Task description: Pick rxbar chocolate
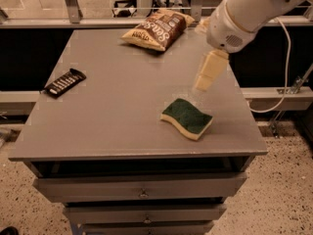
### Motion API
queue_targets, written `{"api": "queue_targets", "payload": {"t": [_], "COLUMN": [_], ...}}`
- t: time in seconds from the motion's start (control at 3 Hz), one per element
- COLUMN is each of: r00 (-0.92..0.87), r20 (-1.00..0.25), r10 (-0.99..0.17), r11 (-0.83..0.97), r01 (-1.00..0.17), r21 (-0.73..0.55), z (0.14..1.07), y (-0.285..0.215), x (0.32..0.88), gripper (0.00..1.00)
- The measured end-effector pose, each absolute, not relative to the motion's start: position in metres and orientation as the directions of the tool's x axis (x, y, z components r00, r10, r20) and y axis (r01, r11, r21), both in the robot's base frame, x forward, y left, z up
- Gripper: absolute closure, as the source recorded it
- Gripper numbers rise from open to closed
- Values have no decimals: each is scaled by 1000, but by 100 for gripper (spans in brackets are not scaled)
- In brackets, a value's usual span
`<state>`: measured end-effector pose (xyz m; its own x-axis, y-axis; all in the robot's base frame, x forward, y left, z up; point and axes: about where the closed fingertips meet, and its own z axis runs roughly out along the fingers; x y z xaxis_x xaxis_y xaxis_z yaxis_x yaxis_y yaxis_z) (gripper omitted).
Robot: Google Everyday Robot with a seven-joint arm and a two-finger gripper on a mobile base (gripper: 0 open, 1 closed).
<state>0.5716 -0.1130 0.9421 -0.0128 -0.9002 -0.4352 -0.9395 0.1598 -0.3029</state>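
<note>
The rxbar chocolate (64, 82) is a slim black bar with white lettering. It lies flat at the left edge of the grey table (117, 116). My gripper (202, 85) hangs from the white arm above the right half of the table, just behind the sponge. It is far to the right of the bar and holds nothing that I can see.
A green-and-yellow sponge (187, 118) lies near the table's front right. A brown-and-tan chip bag (159, 28) lies at the back edge. Drawers (142, 192) sit under the tabletop. A white cable (285, 67) hangs to the right of the table.
</note>
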Motion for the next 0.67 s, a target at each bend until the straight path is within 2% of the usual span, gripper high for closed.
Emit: {"api": "queue_targets", "payload": {"t": [0.33,0.67], "r00": [50,54], "r20": [-524,-568], "r10": [-850,-821], "r11": [133,122], "r01": [-943,-956], "r21": [-305,-267], "z": [940,939], "y": [-63,-15], "x": [606,609], "gripper": [0,0]}}
